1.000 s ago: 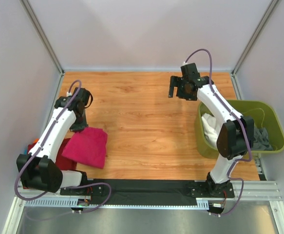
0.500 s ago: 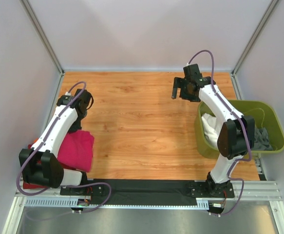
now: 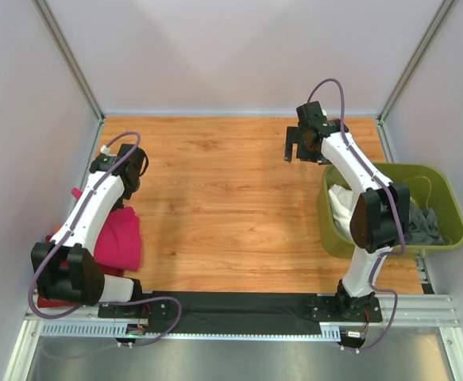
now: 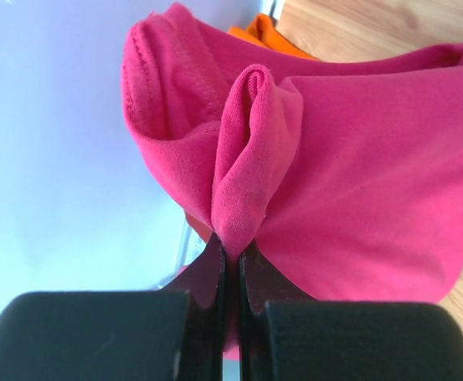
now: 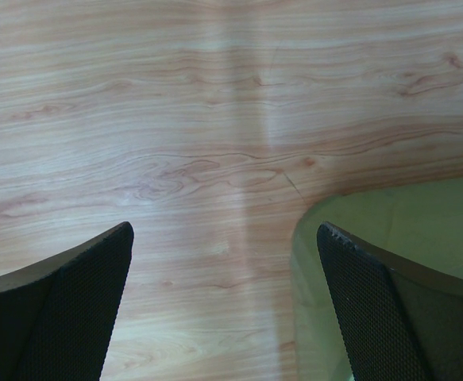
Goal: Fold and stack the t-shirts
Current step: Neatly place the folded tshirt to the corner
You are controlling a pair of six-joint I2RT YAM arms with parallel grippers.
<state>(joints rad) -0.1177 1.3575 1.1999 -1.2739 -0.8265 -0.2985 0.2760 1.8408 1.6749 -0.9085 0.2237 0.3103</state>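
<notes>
My left gripper point(image 3: 121, 198) is shut on a pinched fold of the bright magenta-pink t-shirt point(image 3: 120, 238), which lies bunched at the table's left edge, partly over a darker red shirt point(image 3: 54, 238). In the left wrist view the jaws point(image 4: 231, 254) clamp the pink fold point(image 4: 251, 159) close to the pale side wall, and an orange cloth point(image 4: 275, 36) shows behind it. My right gripper point(image 3: 295, 147) is open and empty above the far right of the table, just beside the bin's far corner. A white shirt point(image 3: 342, 206) and a grey shirt point(image 3: 426, 226) lie in the bin.
The olive-green plastic bin point(image 3: 445, 190) stands at the right edge; its rim point(image 5: 390, 214) shows under my right gripper point(image 5: 227, 302). Pale walls close in the left, back and right sides. The wooden table point(image 3: 231, 206) lies between the arms.
My left gripper has dragged the magenta shirt leftward to the wall, over the red shirt. My right gripper has shifted slightly right toward the bin.
</notes>
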